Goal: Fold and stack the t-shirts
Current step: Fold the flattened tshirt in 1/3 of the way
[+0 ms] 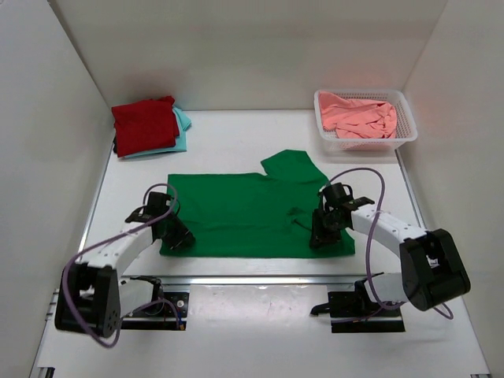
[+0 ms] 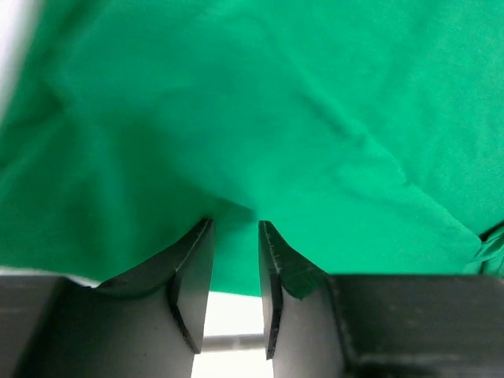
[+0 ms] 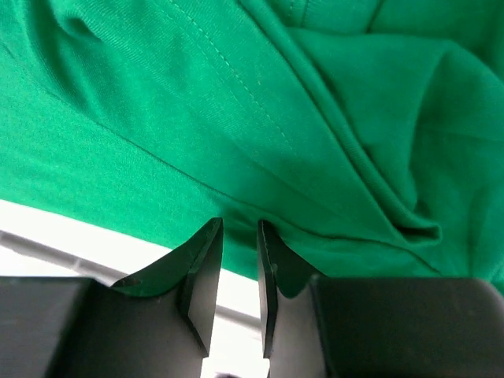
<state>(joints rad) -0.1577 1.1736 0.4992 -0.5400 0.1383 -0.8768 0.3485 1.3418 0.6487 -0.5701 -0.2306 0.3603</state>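
Note:
A bright green t-shirt [image 1: 244,211] lies spread flat on the table, one sleeve [image 1: 293,165] pointing to the back. My left gripper [image 1: 178,236] stands on its near left corner, my right gripper [image 1: 319,235] on its near right part. In the left wrist view the gripper [image 2: 236,224] has its jaws a narrow gap apart, tips down on the green cloth [image 2: 260,118] at its near hem. The right gripper [image 3: 240,223] stands the same way on creased green cloth [image 3: 236,102]. A folded dark red t-shirt [image 1: 144,124] lies on a pale turquoise one [image 1: 183,122] at the back left.
A white mesh basket [image 1: 404,118] at the back right holds a crumpled salmon pink t-shirt [image 1: 362,116]. White walls close in the table on three sides. The table's near edge with a metal rail [image 1: 252,279] runs just below the shirt's hem.

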